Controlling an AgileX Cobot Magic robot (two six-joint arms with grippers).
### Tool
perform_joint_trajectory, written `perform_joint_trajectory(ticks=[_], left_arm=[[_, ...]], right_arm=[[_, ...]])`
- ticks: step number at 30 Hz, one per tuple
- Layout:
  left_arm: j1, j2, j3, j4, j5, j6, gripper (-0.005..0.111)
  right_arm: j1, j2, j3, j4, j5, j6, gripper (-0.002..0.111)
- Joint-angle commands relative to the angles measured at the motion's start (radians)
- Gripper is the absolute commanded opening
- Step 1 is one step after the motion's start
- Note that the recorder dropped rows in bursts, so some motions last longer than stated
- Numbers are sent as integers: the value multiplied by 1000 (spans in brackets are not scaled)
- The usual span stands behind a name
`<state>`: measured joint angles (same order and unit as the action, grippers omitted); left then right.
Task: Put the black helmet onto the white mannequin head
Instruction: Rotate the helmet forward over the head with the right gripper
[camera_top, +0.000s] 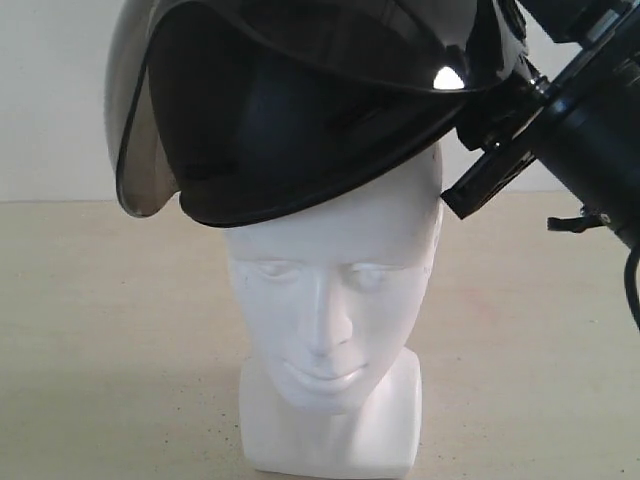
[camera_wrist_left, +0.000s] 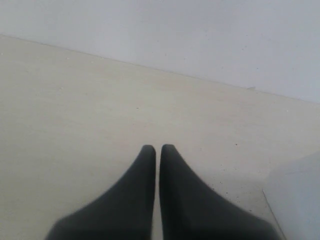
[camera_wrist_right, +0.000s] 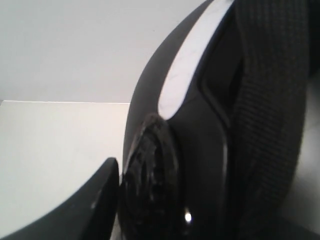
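The black helmet (camera_top: 300, 120) sits tilted on top of the white mannequin head (camera_top: 330, 330), its smoky visor (camera_top: 140, 130) hanging low on the left and its right side lifted. My right gripper (camera_top: 500, 150) holds the helmet's right edge, beside the upper right side of the head. In the right wrist view the helmet shell (camera_wrist_right: 200, 140) fills the middle and right of the picture, one finger (camera_wrist_right: 90, 200) pressed against its hinge disc (camera_wrist_right: 150, 175); the other finger is hidden. My left gripper (camera_wrist_left: 158, 150) is shut on nothing, low over the bare table, and out of the exterior view.
The beige table (camera_top: 100, 330) spreads all round the head, with a plain white wall (camera_top: 50, 90) behind. A pale white object's corner (camera_wrist_left: 297, 195) shows beside the left gripper. The right arm (camera_top: 600, 130) comes in from the upper right.
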<state>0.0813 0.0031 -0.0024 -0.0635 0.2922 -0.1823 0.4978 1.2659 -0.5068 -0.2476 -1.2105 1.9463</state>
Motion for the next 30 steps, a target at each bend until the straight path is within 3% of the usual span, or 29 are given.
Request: perform_joint_trajectory(ticks=[1,19,30], left_arm=[[-6,-3,2,-7,0,0,4],[-6,-3,2,-7,0,0,4],[-6,-3,2,-7,0,0,4]], right_arm=[[0,1,16,-58,18,-12,0],[0,1,79,-48,11,-17,0],[0,1,106,107,2,-48,0]])
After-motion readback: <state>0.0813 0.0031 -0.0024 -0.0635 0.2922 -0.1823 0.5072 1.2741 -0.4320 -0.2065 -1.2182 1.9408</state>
